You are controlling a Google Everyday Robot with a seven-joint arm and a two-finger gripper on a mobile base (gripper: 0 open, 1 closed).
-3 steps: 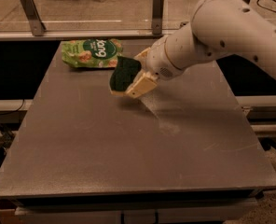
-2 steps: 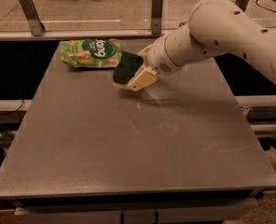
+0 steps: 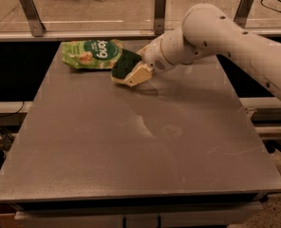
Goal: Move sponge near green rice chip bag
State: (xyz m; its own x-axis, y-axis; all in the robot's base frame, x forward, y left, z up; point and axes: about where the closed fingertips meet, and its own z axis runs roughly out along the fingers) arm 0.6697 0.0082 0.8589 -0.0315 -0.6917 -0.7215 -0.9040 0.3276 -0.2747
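The gripper (image 3: 138, 70) sat just to the right of the green rice chip bag (image 3: 92, 54), at the end of the white arm (image 3: 211, 32), which reached in from the bag's far right side. The fingers were opening to let go of the sponge (image 3: 125, 63), which sat tilted with its dark green scouring face turned up and toward the bag and its pale yellow foam base on the lower side. The sponge's upper left edge lay very close to the bag's right edge; whether the two touched could not be determined. A shadow showed on the counter (image 3: 131, 156) just under the sponge and to its right. The bag lay flat at the counter's back edge, logo side up. The grey surface ran from the bag toward the viewer.
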